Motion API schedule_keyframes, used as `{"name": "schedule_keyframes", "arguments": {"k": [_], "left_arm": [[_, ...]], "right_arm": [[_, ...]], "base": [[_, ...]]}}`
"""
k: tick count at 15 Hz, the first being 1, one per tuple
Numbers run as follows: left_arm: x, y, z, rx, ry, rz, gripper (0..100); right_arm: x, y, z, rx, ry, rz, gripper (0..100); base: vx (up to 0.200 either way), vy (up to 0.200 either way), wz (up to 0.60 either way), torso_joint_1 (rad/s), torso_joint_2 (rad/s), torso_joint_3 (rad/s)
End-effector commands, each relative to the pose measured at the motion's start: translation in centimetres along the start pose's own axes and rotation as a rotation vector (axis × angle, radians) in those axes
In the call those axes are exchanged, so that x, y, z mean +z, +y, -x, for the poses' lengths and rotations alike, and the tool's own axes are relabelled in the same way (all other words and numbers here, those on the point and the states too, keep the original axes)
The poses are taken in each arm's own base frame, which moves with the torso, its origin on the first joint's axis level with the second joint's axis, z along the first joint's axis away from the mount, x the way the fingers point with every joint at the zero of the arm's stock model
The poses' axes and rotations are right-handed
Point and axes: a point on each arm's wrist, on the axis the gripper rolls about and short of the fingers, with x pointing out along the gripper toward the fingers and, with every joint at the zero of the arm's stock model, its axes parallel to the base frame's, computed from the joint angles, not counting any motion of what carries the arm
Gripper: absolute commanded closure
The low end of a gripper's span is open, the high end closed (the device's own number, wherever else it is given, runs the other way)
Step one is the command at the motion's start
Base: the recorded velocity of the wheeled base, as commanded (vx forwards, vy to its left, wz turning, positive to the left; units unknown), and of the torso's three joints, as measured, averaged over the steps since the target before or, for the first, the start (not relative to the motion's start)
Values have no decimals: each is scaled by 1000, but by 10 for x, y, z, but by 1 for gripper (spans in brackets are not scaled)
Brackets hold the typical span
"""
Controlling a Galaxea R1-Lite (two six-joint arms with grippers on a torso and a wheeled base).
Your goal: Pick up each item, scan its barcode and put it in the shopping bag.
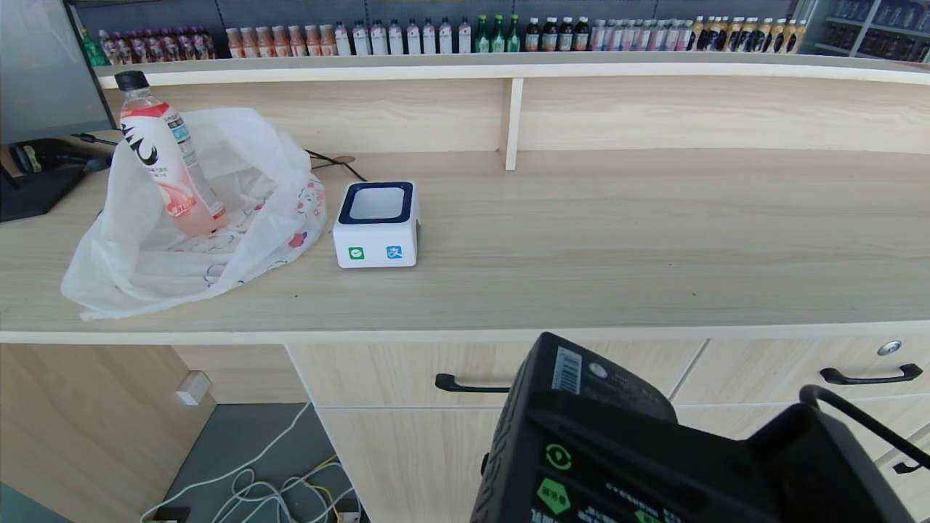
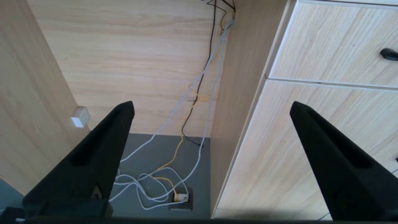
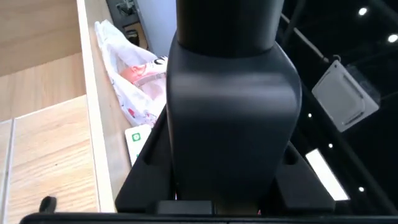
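Head view: 1 bottle [image 1: 171, 156] stands upright inside the white shopping bag [image 1: 240, 240] at the counter's [image 1: 617, 240] left, with the scanner box [image 1: 376, 225] just right of the bag.

Left wrist view: the left gripper [image 2: 211, 106] is spread wide apart, holding nothing, above floor cables [image 2: 186, 124].

Right wrist view: I cannot tell the state of the right gripper [image 3: 227, 124].

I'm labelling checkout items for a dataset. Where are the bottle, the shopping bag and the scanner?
bottle [image 1: 168, 163]: head view, on its printed label.
shopping bag [image 1: 123, 280]: head view, on its near plastic wall.
scanner [image 1: 375, 245]: head view, on its white front face.
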Motion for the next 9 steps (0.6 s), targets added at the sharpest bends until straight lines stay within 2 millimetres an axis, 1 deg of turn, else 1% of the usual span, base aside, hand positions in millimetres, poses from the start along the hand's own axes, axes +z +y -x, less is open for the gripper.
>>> {"name": "schedule_keyframes", "arguments": {"k": [1, 2, 3, 6, 8, 9], "left_arm": [[0, 0, 0, 0, -1, 0, 0], [0, 0, 0, -1, -1, 0, 0], [0, 0, 0, 0, -1, 0, 0], [0, 0, 0, 0, -1, 0, 0], [0, 0, 0, 0, -1, 0, 0], [0, 0, 0, 0, -1, 0, 0]], "right_arm": [[-5, 7, 9, 40, 27, -128, 100], [-5, 12, 15, 66, 39, -262, 100], [-6, 15, 18, 81, 50, -348, 100], [-7, 19, 30, 112, 78, -569, 100], [-6, 25, 45, 156, 102, -695, 100], [-6, 23, 47, 148, 103, -751, 100]], "base": [[0, 0, 0, 0, 0, 0], [0, 0, 0, 0, 0, 0], [0, 0, 0, 0, 0, 0], [0, 0, 0, 0, 0, 0], [0, 0, 0, 0, 0, 0], [0, 0, 0, 0, 0, 0]]}}
